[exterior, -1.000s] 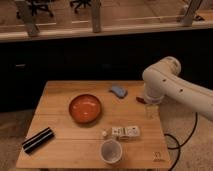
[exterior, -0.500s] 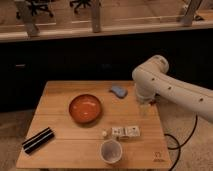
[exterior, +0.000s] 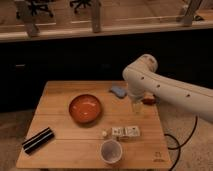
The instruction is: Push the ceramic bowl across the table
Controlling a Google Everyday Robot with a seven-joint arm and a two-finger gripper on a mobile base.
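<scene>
Pincer (exterior: 136, 107) spread wide, near ceramic bowl (exterior: 85, 108).

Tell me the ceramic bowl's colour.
The ceramic bowl is orange-red with a darker rim, camera view; the gripper hangs to its right.

Dim all over, with warm light on the table (exterior: 56, 114), likely from above. Soft shine inside the bowl (exterior: 85, 108). Dark wall (exterior: 60, 60) behind, brighter floor (exterior: 130, 14) farther back. Blurry everywhere, with smeared edges and no fine detail. Gripper (exterior: 136, 106) over the table's right side, hazy, maybe partly in shade.
</scene>
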